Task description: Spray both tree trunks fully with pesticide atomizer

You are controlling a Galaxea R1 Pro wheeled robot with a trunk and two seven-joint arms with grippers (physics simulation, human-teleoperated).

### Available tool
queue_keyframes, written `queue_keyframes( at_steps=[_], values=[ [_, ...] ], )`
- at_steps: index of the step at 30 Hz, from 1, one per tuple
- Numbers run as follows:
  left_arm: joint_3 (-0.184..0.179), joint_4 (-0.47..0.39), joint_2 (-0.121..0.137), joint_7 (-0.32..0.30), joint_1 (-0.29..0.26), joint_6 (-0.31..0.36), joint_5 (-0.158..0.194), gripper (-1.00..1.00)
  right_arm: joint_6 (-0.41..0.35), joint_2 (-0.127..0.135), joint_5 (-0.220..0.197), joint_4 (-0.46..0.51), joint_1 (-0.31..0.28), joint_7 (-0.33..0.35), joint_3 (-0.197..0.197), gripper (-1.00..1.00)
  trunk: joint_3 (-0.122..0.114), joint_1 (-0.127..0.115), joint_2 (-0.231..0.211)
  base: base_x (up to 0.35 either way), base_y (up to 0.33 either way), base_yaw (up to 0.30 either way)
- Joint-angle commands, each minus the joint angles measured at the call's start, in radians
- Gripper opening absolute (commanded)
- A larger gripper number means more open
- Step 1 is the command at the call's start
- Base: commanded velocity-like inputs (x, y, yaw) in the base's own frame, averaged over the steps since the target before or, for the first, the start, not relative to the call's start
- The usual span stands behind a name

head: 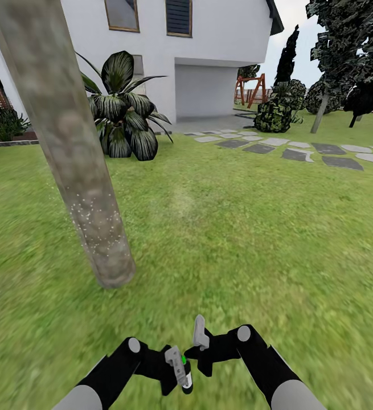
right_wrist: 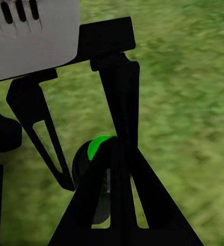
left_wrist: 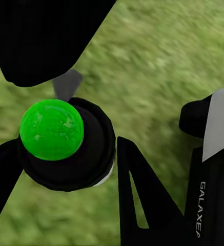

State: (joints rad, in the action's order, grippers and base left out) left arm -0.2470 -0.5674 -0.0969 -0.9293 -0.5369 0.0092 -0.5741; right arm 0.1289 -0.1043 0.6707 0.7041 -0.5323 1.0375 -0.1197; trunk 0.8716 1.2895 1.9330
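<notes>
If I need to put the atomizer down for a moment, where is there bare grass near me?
Open grass runs ahead between the tree trunk and the stepping stones. The strip between the trunk's base and the left gripper, which holds the atomizer, is tighter. The right gripper crowds close beside it.

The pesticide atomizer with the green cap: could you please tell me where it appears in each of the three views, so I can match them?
Head view: the pesticide atomizer sits at bottom centre, between the two grippers.
Left wrist view: its green cap faces the camera, left of centre.
Right wrist view: low in the middle, mostly behind a black finger.
Shared landmark: the green cap, over grass.
</notes>
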Motion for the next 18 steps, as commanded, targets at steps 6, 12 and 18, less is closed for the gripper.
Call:
queue_keyframes(
  at_steps=[6,12,18],
  values=[
    [0.000,-0.020,0.000,-0.003,0.000,0.001,0.001,-1.00,0.000,0.000,0.001,0.000,0.000,0.000,0.000,-1.00,0.000,0.000,0.000,0.000,0.000,0.000],
    [0.001,-0.033,0.000,-0.033,0.000,0.003,0.000,-1.00,0.000,0.000,0.001,0.000,0.000,0.000,0.000,-1.00,0.000,0.000,0.000,0.000,0.000,0.000],
    [-0.001,-0.020,0.006,-0.025,0.000,0.011,-0.010,-1.00,0.000,0.000,0.001,0.000,0.000,0.000,0.000,-1.00,0.000,0.000,0.000,0.000,0.000,0.000]
  ],
)
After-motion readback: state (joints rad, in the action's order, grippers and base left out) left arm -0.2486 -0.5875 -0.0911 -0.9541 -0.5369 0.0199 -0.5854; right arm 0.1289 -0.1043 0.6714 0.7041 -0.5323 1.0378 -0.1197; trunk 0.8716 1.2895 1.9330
